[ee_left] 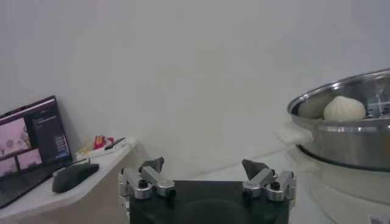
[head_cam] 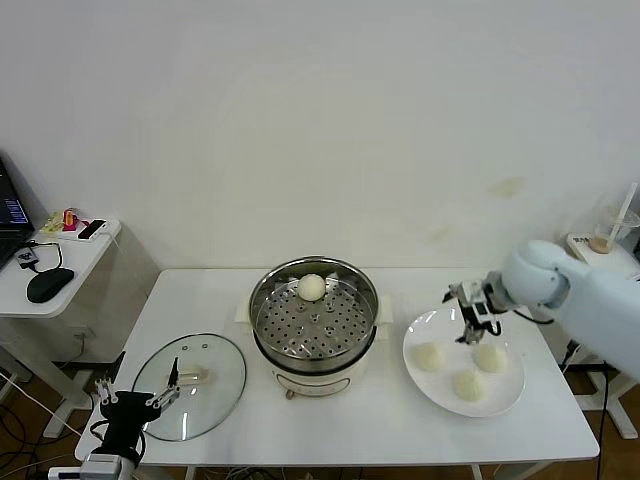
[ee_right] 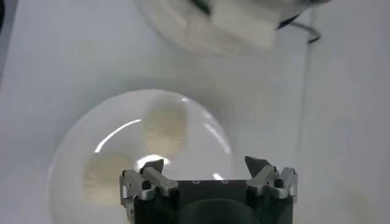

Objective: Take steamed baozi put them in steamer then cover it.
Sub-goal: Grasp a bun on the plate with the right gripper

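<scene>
The steel steamer stands uncovered mid-table on its cream base, with one baozi at the back of its perforated tray. Three more baozi lie on a white plate to the right. Above the plate's back part hangs my right gripper, open and empty; its wrist view shows the gripper over a baozi and the plate. The glass cover lies flat at front left. My left gripper waits open by its near edge, facing the back wall.
A side desk at the left carries a mouse, a laptop and small items. A cup with a straw stands at far right. The table's front edge runs just below the cover and plate.
</scene>
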